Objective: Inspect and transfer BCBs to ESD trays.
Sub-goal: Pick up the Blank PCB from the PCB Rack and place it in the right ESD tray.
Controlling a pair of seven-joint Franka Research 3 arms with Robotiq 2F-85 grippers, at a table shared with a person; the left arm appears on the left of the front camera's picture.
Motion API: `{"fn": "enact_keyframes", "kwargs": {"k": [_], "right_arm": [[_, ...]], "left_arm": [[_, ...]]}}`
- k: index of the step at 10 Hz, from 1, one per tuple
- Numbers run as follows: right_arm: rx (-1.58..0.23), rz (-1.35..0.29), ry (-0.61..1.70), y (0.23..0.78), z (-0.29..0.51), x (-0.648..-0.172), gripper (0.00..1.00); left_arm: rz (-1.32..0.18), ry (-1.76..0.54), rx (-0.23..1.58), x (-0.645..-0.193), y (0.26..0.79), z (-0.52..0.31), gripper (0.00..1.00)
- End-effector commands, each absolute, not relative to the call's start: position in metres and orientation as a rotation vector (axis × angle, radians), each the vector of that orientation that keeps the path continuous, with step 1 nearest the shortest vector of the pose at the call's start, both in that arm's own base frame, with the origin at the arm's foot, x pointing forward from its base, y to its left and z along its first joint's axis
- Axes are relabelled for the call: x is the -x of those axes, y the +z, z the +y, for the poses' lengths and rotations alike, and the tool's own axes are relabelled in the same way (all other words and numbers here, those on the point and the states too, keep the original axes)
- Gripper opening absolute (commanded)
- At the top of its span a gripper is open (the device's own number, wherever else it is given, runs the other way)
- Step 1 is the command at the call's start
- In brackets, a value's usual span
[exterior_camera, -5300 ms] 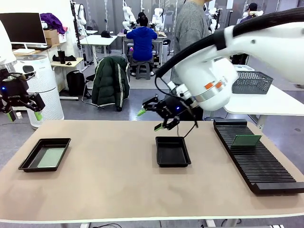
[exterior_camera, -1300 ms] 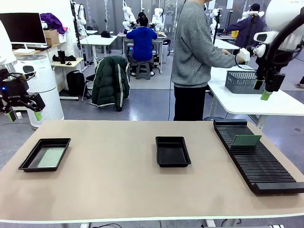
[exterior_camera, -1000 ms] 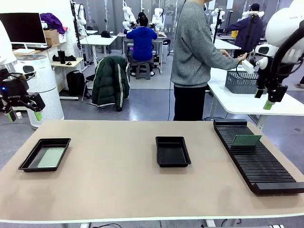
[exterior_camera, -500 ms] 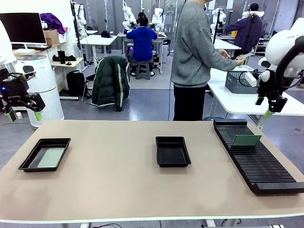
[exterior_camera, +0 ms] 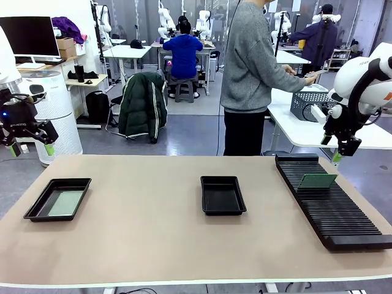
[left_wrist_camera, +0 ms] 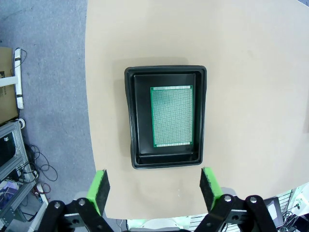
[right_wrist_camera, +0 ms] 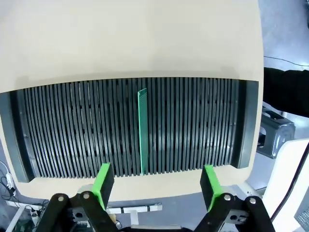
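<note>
Green, thin rectangular circuit board [exterior_camera: 317, 181] stands on edge in the long black slotted rack [exterior_camera: 334, 214], below and near your right gripper [exterior_camera: 337, 153], the nearer arm. Left wrist: your left gripper [left_wrist_camera: 154, 186] gapes empty above a perforated board [left_wrist_camera: 171, 116] lying flat in its sloped-wall black plastic tray [left_wrist_camera: 130, 121]. Right wrist: jaws wide, empty; that circuit board [right_wrist_camera: 142, 130] runs lengthwise between the green pads [right_wrist_camera: 103, 181]
</note>
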State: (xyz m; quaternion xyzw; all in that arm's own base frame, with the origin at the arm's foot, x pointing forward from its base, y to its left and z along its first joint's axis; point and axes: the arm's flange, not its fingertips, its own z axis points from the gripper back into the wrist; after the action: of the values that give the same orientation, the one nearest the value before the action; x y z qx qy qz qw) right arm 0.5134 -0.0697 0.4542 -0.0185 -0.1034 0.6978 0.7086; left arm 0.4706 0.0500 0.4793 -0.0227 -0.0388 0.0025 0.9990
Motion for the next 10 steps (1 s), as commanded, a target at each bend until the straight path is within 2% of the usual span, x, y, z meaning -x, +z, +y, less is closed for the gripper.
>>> {"fn": "enact_keyframes", "kwargs": {"k": [1, 10], "right_arm": [[0.043, -0.258, 1.562, 0.443, -0.073, -0.507, 0.95], [0.059, -0.266, 1.542, 0.394, -0.075, -0.494, 0.95]], "left_arm": [[-0.084, 0.005, 0.044, -0.47, 0.477, 0.05, 1.0], [-0.084, 0.005, 0.044, -0.47, 0.477, 0.05, 1.0]]}}
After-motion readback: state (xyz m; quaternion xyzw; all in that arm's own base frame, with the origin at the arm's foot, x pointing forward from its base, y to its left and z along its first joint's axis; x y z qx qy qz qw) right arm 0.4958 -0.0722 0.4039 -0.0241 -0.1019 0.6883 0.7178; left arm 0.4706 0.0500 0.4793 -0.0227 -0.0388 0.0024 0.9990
